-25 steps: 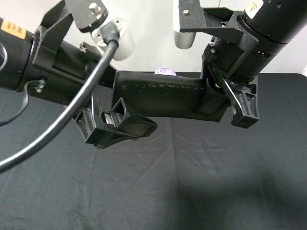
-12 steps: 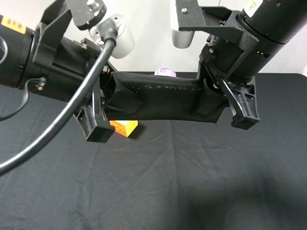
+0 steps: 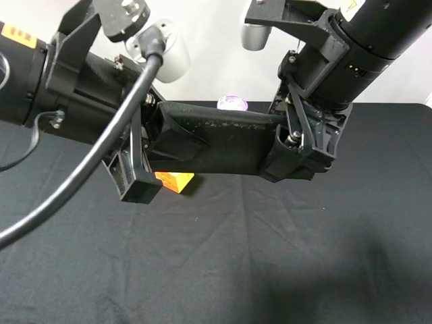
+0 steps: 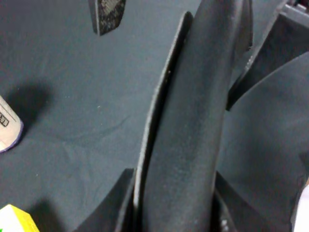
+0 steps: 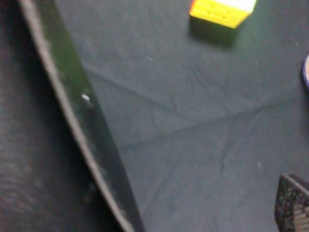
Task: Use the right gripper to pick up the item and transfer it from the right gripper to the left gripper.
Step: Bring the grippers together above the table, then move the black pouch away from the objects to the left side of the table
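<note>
Holds the item level above the worktop: left pincer clamped tight on one end, right pincer spread wide around the other, gripping nothing. Risks sagging, or being tugged loose by a snag on a right finger at pull-back.

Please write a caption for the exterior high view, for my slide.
Mid-air handover: left gripper clamps one end of the black pouch; right gripper open at the other.
</note>
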`<state>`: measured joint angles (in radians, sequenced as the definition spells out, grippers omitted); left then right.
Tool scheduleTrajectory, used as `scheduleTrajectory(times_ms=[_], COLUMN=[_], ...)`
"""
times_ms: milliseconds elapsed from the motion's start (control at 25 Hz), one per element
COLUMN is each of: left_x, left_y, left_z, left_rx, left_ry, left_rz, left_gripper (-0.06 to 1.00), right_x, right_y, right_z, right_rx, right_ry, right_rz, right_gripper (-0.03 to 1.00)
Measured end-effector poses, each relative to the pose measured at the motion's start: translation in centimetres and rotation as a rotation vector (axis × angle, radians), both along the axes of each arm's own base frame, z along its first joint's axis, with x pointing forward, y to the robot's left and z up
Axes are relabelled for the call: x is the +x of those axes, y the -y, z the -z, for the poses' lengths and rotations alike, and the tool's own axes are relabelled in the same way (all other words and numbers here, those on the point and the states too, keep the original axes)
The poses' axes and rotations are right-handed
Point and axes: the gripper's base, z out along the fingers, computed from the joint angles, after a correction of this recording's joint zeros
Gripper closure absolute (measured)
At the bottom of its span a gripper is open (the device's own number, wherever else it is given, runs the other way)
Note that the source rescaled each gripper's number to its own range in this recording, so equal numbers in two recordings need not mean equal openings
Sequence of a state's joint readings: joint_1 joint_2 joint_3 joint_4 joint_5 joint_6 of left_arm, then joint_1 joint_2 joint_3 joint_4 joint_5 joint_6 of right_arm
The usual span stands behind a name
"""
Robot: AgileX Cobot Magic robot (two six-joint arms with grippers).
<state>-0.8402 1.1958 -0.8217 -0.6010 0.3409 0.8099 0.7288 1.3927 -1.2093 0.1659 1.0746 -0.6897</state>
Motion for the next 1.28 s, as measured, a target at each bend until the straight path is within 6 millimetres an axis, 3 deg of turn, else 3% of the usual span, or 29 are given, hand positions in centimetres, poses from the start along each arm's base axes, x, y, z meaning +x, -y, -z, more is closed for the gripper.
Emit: scheduleTrajectory(times_ms=[240, 480, 720, 800, 880, 1080, 1280], left_x=[0.0, 0.0, 0.0, 0.0, 0.0, 0.0, 0.0], left_y=[0.0, 0.0, 0.0, 0.0, 0.0, 0.0, 0.0], left_z=[0.0, 0.0, 0.0, 0.0, 0.0, 0.0, 0.0], left_rx=[0.0, 0.0, 0.0, -0.001, -0.001, -0.002, -0.003], left_ry=[0.0, -0.001, -0.001, 0.0, 0.001, 0.002, 0.001], left_rz=[0.0, 0.0, 0.0, -0.001, -0.001, -0.002, -0.003], left_gripper=[0.93, 0.94, 0.94, 0.94, 0.94, 0.94, 0.94], right_x=[-1.8, -4.2, -7.3, -8.6, -10.7, -15.2, -17.6], right_y=[1.8, 4.1, 8.1, 9.7, 11.9, 16.1, 18.3], right_z=[-1.7, -4.6, -7.8, -7.8, -7.3, -2.0, 3.1], right_rx=[-0.021, 0.072, 0.212, 0.243, 0.283, 0.305, 0.396], right_ry=[-0.026, -0.013, 0.077, 0.102, 0.133, 0.15, 0.188], right_rz=[0.041, 0.207, 0.438, 0.5, 0.54, 0.572, 0.584], right_gripper=[-0.03, -0.03, -0.03, -0.03, -0.03, -0.03, -0.03])
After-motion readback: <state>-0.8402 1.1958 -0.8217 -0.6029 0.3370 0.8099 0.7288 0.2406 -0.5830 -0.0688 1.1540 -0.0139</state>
